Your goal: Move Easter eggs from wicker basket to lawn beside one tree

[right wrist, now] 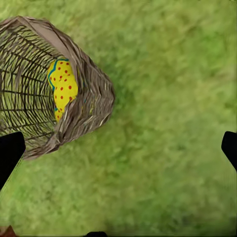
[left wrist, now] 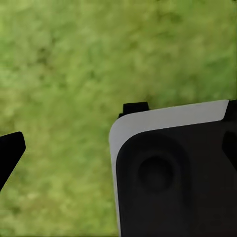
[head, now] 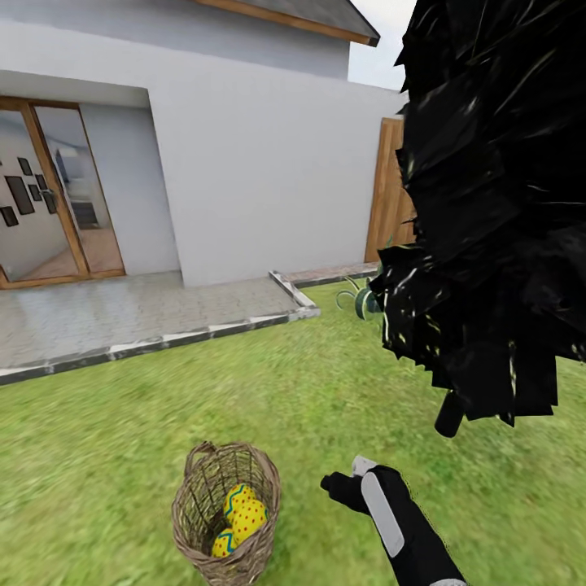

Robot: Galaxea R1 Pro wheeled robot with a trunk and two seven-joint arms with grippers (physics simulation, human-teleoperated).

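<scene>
Lawn (head: 325,382): wide mottled green ground, bounded at its far edge by a paved patio (head: 122,317) and a white house wall (head: 260,179); carries all items below. Black cypress-like tree (head: 488,203): stands at the lawn's right side, one the task allows, as any tree will do. Wicker basket (head: 195,496): sits on the lawn's near part, mouth upward, tilted slightly. Right gripper (head: 346,480): low over the grass just beside the basket, forearm reaching forward, fingers spread wide with nothing between them; the basket lies off to its left, not between the jaws. Left gripper (left wrist: 69,138): over bare grass, jaw state cannot be told. Easter eggs (head: 244,513): inside the basket, clustered against its near-right wall; the right arm looks the nearer.
</scene>
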